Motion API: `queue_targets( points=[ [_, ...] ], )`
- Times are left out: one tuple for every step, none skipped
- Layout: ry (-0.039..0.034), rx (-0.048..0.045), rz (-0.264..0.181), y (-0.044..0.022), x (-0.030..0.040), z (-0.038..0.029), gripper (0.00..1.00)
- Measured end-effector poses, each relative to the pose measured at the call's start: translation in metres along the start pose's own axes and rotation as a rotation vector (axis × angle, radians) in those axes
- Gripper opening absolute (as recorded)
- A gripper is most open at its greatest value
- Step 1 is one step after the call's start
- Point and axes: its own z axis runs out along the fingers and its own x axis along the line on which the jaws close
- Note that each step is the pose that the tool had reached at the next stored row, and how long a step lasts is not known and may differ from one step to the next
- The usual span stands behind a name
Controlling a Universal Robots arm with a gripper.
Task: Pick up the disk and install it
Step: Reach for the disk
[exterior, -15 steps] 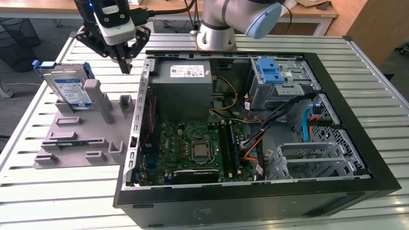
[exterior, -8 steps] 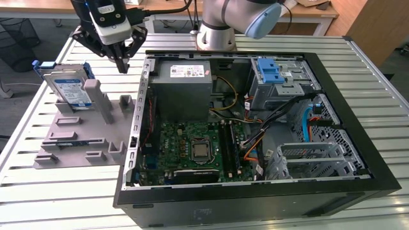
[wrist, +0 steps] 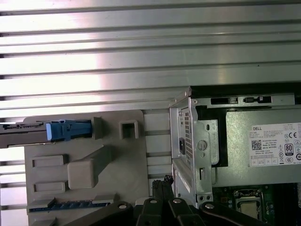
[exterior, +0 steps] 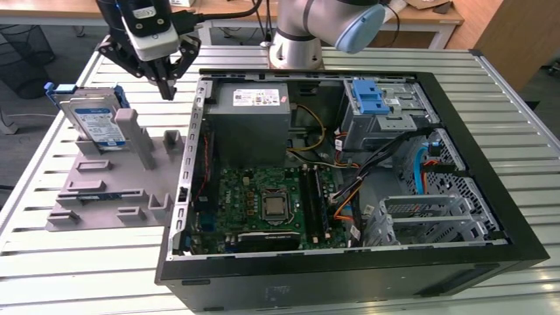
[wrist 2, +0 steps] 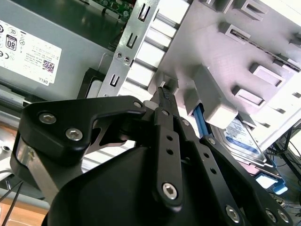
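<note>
The disk [exterior: 94, 121], a silver drive with a white-and-blue label in a blue carrier frame, stands on edge in a slot of the grey fixture [exterior: 114, 190] at the exterior view's left. My gripper [exterior: 167, 92] hangs above the table, to the right of the disk and just left of the computer case wall, fingers pointing down. Its fingertips are pressed together with nothing between them in both wrist views [wrist 2: 164, 92] [wrist: 162, 181]. The first wrist view shows the disk [wrist: 47, 130] edge-on; the second wrist view shows its label [wrist 2: 242, 137] behind the fixture's posts.
The open computer case [exterior: 490, 151] lies on the slatted table, with the grey power-supply box [exterior: 249, 118], motherboard [exterior: 271, 203] and cables inside. A blue latch piece [exterior: 372, 98] sits on the metal bay, and a metal drive cage [exterior: 437, 216] is at the case's right.
</note>
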Motion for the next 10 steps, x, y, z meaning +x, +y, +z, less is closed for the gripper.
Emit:
queue_targets(
  points=[
    [0.0000,0.0001,0.000,0.0000,0.0003,0.0000,0.11],
    [0.0001,0.0001,0.000,0.0000,0.0006,-0.0001,0.11],
    [0.0001,0.0001,0.000,0.0000,0.0010,-0.0001,0.11],
    [0.0001,0.0001,0.000,0.0000,0.0014,-0.0001,0.11],
    [0.0001,0.0001,0.000,0.0000,0.0020,-0.0001,0.11],
    [0.0000,0.0001,0.000,0.0000,0.0028,-0.0001,0.11],
    [0.0000,0.0001,0.000,0.0001,0.0036,-0.0001,0.11],
    [0.0000,0.0001,0.000,0.0003,0.0045,-0.0001,0.11],
    [0.0000,0.0001,0.000,0.0005,0.0054,-0.0001,0.11],
    [0.0001,0.0001,0.000,0.0008,0.0066,-0.0001,0.11]
  ],
)
